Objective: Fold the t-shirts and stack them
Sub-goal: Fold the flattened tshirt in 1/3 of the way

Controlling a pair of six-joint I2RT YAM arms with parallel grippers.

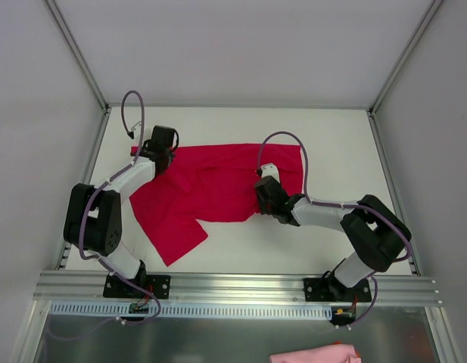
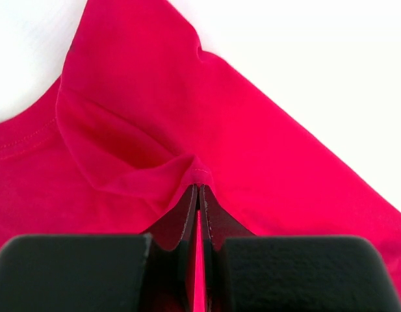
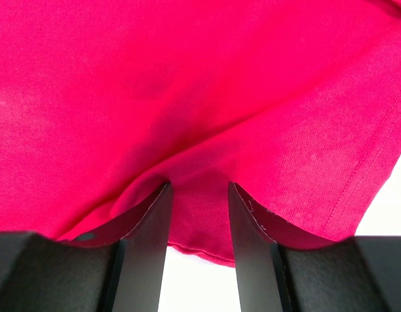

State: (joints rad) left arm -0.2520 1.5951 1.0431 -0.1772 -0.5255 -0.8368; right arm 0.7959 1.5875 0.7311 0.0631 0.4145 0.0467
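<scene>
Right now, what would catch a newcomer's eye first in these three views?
A crimson t-shirt lies spread across the white table, filling most of its middle. The left gripper is shut on a pinch of cloth at the shirt's far-left corner, while the right gripper straddles its near edge, fingers apart.

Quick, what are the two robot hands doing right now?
Left gripper: closed, pinching the red t-shirt.
Right gripper: open, fingers astride the t-shirt's edge.
</scene>
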